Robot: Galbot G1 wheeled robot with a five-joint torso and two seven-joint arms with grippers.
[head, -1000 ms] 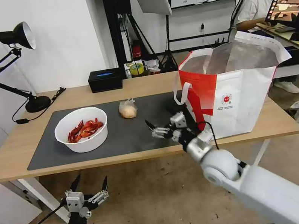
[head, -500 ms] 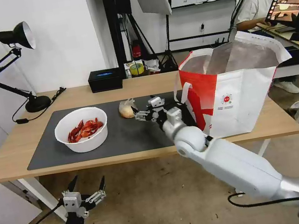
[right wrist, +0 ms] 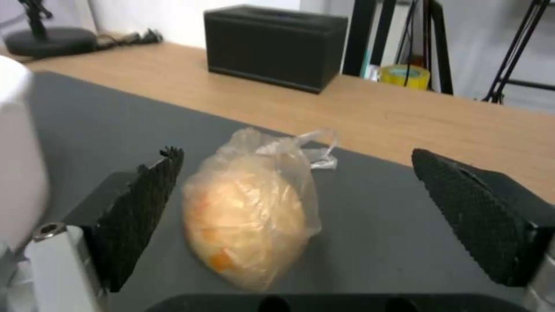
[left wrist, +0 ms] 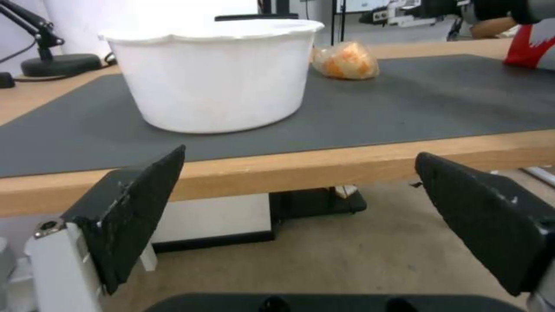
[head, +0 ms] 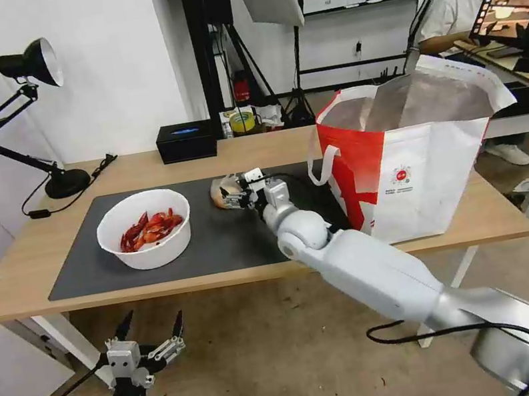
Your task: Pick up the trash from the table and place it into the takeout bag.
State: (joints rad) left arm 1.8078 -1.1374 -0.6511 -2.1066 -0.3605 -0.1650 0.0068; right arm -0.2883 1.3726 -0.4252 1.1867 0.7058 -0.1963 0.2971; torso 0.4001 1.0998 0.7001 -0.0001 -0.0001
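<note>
On the dark mat (head: 230, 237) of the wooden table (head: 138, 168) lies a small clear bag with a beige lump (head: 217, 192) (right wrist: 249, 216) (left wrist: 346, 60). My right gripper (head: 231, 193) (right wrist: 296, 158) is open just short of it, neither finger touching it. The white bowl of red crayfish shells (head: 144, 228) (left wrist: 214, 78) stands on the mat's left part. At the table's right end the red-and-white takeout bag (head: 420, 158) stands open, foil lining showing. My left gripper (head: 151, 318) (left wrist: 301, 156) hangs open below the table's front edge, holding nothing.
A black tissue box (head: 186, 141) (right wrist: 276, 43) sits at the table's back edge behind the small bag. A black desk lamp (head: 29, 61) stands at the back left, its cable on the tabletop. A yellow tape roll (head: 241, 121) lies beyond the table.
My right arm has reached forward and to the left from the table's front edge toward the small bag, gripper staying open. The left gripper has risen slightly.
</note>
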